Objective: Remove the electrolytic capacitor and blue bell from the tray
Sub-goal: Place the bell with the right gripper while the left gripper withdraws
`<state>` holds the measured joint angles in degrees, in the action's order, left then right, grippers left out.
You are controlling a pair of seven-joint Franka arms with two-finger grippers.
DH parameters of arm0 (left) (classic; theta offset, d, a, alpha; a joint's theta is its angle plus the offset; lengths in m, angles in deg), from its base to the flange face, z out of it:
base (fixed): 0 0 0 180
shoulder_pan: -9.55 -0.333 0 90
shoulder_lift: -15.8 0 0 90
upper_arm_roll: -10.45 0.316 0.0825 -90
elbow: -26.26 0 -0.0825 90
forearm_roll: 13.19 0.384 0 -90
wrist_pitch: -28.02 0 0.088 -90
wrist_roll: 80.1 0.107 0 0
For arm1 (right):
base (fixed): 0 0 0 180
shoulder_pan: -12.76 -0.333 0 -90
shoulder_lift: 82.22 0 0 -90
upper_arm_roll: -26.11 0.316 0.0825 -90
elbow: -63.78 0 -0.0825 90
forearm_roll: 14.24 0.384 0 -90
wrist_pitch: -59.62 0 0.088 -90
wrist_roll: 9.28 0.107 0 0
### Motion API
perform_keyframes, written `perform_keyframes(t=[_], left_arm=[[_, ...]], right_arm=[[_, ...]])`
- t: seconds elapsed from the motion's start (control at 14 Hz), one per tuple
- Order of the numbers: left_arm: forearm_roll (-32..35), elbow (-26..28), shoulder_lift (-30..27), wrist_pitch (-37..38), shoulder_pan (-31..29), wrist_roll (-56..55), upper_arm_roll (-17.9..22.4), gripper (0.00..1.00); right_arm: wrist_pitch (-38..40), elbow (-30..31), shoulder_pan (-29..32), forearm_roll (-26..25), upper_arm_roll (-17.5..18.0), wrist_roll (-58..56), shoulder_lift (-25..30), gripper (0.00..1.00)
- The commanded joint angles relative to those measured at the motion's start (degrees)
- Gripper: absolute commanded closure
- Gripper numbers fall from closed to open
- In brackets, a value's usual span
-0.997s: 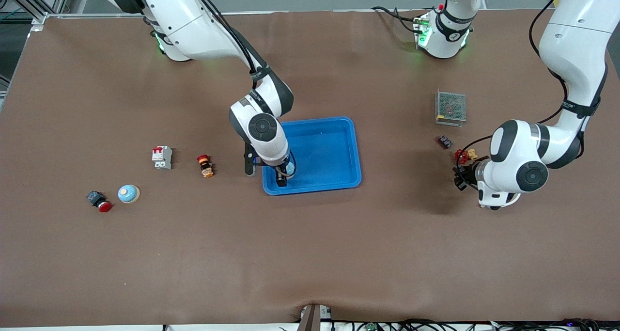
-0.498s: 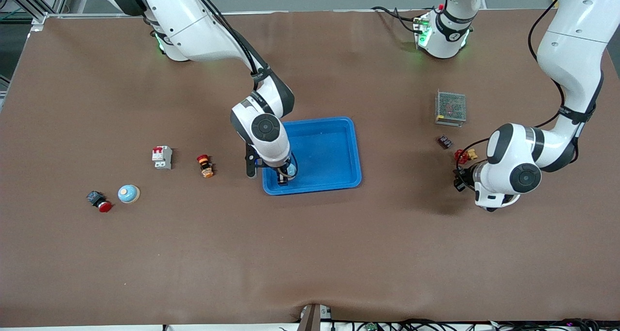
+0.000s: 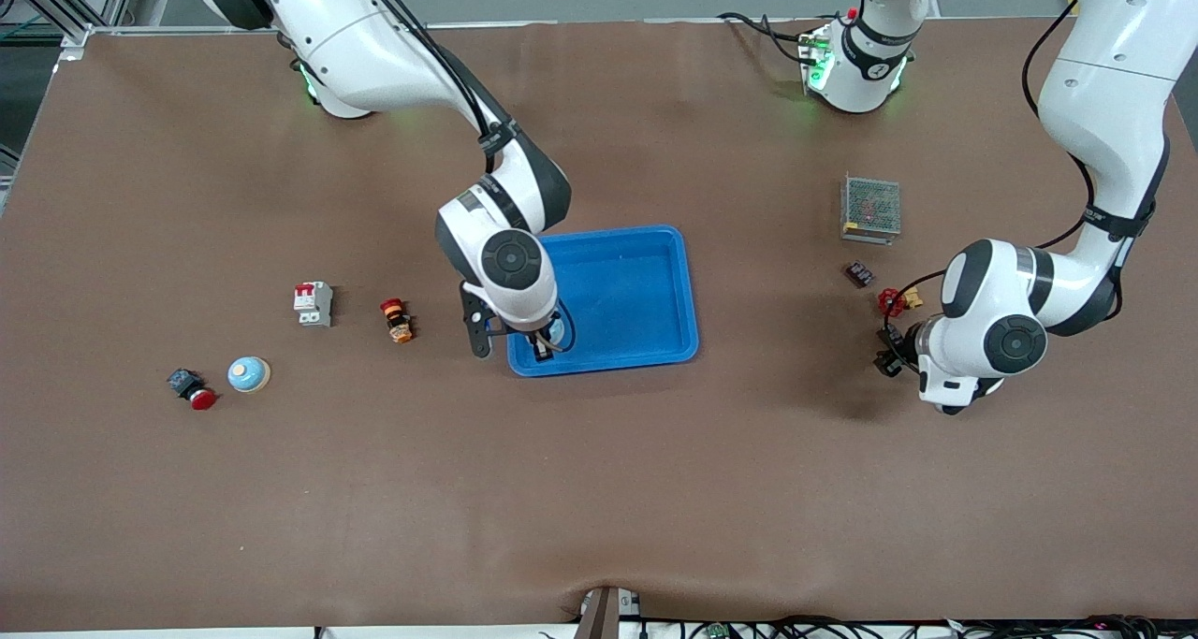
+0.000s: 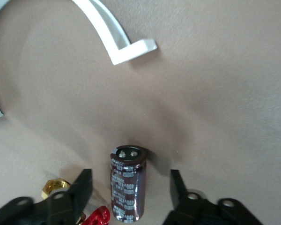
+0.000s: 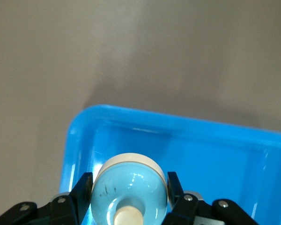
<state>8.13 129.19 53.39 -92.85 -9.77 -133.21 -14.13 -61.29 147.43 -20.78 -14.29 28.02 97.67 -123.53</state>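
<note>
blue bell [image 5: 129, 187] clamped in right gripper [image 5: 129, 194] may snag tray [image 3: 655, 283] rim; left gripper [image 4: 131, 190] jaws apart around electrolytic capacitor [image 4: 127, 183].

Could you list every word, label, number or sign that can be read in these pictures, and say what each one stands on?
Nothing can be read with certainty.
Electrolytic capacitor, lying on the table between the left gripper's open fingers: pale print on its dark sleeve, too blurred to read.
Blue bell, clamped in the right gripper over the tray: dark scuffs only, no text.
Circuit breaker and metal-mesh box: any marking too small to read.
</note>
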Motion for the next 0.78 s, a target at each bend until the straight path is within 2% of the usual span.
perform_keyframes(t=[0.0, 0.36, 0.57, 0.71], left_arm=[[0.3, -2.5, -1.6, 5.0, 0.0, -0.7, -2.2, 0.0], [0.4, -13.3, -2.2, 19.4, -0.1, -0.5, -9.0, 0.0], [0.6, -20.1, -2.4, 27.0, -0.1, 0.2, -12.6, 0.0], [0.7, -20.8, -4.8, 28.2, -0.5, 2.4, -14.1, 0.0]], right_arm=[[2.9, 0.4, 5.1, 1.4, 1.0, -9.9, 3.0, 1.0], [4.2, 1.9, 13.1, 1.3, 0.7, -27.2, 4.3, 1.0], [-3.7, 10.8, 17.4, 0.8, 0.6, -35.3, 8.4, 1.0], [-10.1, 18.0, 20.1, 0.8, 0.6, -41.5, 10.8, 1.0]])
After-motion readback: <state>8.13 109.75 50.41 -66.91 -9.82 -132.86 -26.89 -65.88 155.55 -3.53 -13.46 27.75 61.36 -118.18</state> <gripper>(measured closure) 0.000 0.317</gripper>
